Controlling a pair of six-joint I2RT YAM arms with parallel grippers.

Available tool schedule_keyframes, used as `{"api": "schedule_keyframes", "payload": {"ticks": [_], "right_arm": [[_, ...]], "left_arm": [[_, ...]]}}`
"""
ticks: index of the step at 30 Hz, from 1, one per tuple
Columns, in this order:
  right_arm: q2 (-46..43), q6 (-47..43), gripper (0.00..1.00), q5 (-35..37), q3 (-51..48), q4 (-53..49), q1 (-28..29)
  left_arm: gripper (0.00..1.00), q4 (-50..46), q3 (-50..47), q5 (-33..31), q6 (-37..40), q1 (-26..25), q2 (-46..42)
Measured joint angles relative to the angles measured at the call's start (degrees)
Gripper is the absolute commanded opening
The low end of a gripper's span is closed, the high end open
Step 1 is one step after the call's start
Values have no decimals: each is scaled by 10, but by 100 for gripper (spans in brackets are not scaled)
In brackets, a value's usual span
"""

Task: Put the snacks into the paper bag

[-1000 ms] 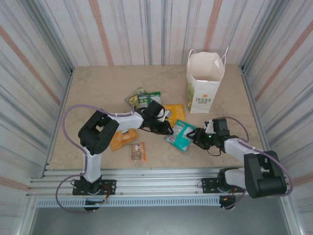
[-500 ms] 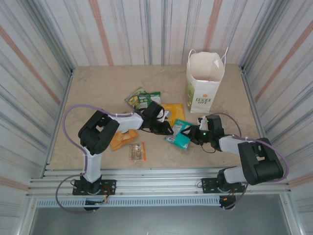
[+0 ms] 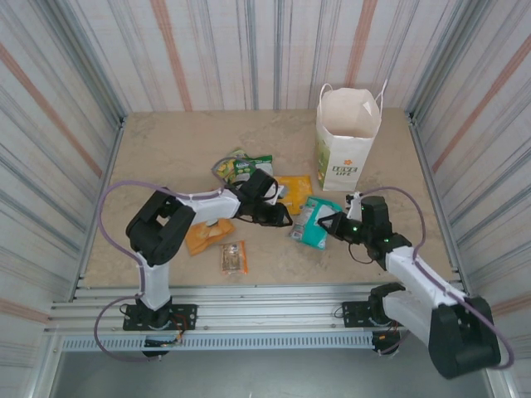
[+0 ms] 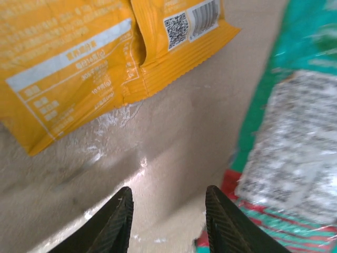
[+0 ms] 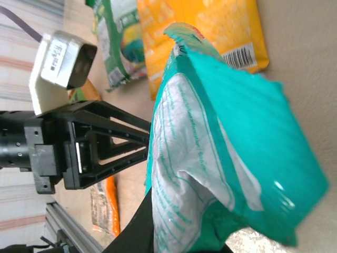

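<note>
Now, right tool (image 3: 332,225): clenched on one edge of the teal packet (image 5: 237,158), which tilts up near the orange-yellow packet (image 4: 68,68).
Left tool (image 4: 168,224): released, jaws apart over bare desk (image 3: 166,157), nothing between them.
Paper bag (image 3: 348,133): upright, mouth open, at the far right of the desk, apart from the held packet.
Risk: an edge pinch on crinkly film may slip in transit; the two tools sit near each other (a clash seems possible); a light bag could tip if the packet catches its rim.
Writing: QR code and barcode on the orange-yellow packet; white print panel on the teal one, blurred; green bag lettering too small to read.
</note>
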Motion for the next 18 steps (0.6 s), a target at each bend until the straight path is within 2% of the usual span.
{"api": "schedule_keyframes", "payload": {"ticks": [4, 8, 12, 18], "right_arm": [[-69, -19, 7, 14, 47, -76, -23], [-93, -43, 6, 21, 130, -141, -52], [-76, -75, 6, 31, 240, -189, -71], [7, -130, 6, 57, 421, -235, -86]], "left_arm": [[45, -31, 28, -10, 9, 5, -30], [48, -56, 72, -15, 24, 23, -63], [49, -76, 127, -14, 42, 46, -77], [50, -112, 221, -14, 75, 73, -77]]}}
